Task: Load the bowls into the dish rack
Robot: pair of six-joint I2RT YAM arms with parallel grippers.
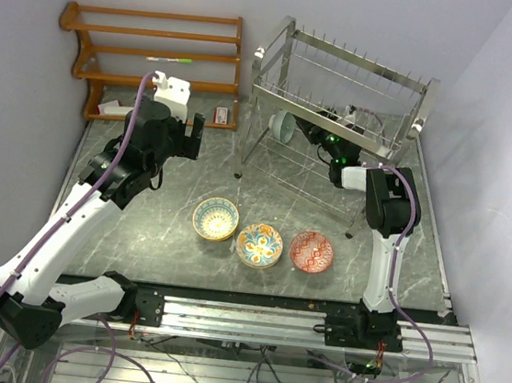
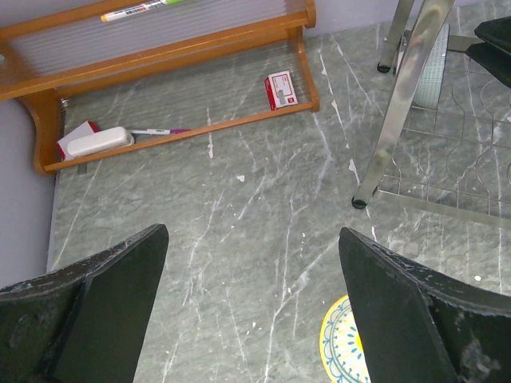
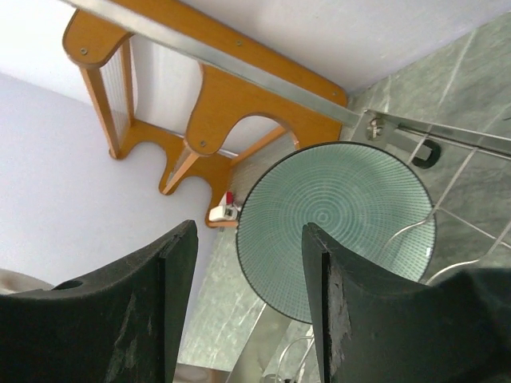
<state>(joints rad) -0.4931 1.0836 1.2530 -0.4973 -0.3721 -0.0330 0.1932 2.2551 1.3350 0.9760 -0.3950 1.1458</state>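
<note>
R jaws part open, empty, w/ teal bowl (image 3: pixel 355 199) on edge in dish rack (image 1: pixel 425 100) just beyond them.

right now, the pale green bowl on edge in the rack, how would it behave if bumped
The pale green bowl stands on edge in the dish rack, so a bump would probably roll or tip it. It looks glazed and rigid: likely slippery for the right pincer and breakable.

Bare tabletop (image 1: pixel 194 171) between bowls (image 1: pixel 259 245) and dish rack (image 1: pixel 272 94) legs
</note>
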